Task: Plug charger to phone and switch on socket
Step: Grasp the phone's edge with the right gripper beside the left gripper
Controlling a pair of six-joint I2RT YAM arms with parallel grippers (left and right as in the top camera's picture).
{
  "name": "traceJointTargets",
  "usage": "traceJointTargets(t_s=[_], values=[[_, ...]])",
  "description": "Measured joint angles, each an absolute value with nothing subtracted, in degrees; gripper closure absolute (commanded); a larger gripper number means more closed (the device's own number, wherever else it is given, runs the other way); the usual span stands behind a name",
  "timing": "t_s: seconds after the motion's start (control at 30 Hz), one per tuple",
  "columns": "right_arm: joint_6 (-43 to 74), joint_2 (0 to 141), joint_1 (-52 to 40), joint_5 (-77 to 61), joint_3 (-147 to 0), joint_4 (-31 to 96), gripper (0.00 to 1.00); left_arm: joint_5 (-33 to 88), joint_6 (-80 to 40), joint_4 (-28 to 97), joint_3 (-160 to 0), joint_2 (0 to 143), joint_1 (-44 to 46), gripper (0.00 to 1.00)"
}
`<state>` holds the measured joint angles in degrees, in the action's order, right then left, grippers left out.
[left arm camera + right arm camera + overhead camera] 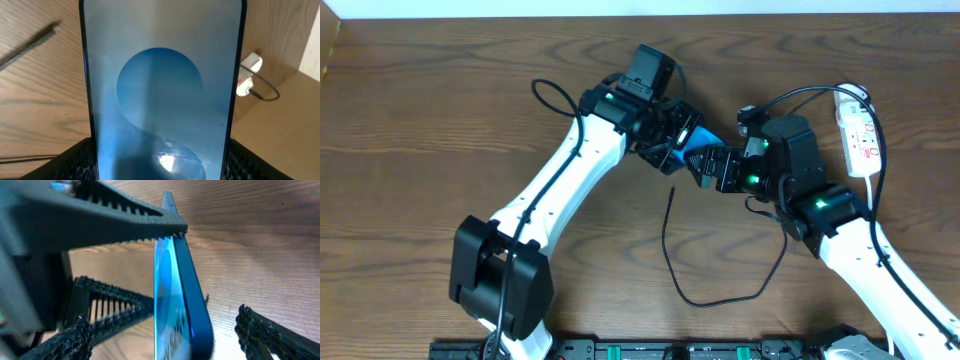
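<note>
The phone (697, 151), with a bright blue screen, is held up off the table between both grippers. My left gripper (668, 138) is shut on its two long edges; in the left wrist view the phone (160, 85) fills the frame between the jaws (160, 157). My right gripper (720, 170) is open, its fingers (165, 330) on either side of the phone's lower end (175, 295) with gaps on both sides. The charger (670, 255) lies on the table below, its free tip (672, 190) near the grippers. The socket (858, 135) lies at the right and also shows in the left wrist view (247, 75).
The brown wooden table (440, 130) carries the charger cable, which loops towards the front (720, 303). A black plug and cord sit at the socket's far end (850, 92). A thin grey tip lies on the wood in the left wrist view (30, 47).
</note>
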<state>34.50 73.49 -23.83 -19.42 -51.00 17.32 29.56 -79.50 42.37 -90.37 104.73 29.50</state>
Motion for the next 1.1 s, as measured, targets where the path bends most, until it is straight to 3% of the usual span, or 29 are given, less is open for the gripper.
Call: traceJointTargets(t_s=[0.1, 0.37, 1.1], values=[[34.59, 74.5, -23.88, -19.0, -51.0, 17.32, 0.3, 29.39, -79.53, 41.28, -90.39, 104.73, 30.04, 0.93], [34.87, 75.16, -23.88, -18.37, -51.0, 17.3, 0.46, 29.15, -79.53, 41.1, -90.37, 104.73, 30.06, 0.93], [35.62, 75.16, -23.88, -18.2, -51.0, 15.62, 0.68, 26.59, -79.53, 41.23, -90.37, 104.73, 30.2, 0.93]])
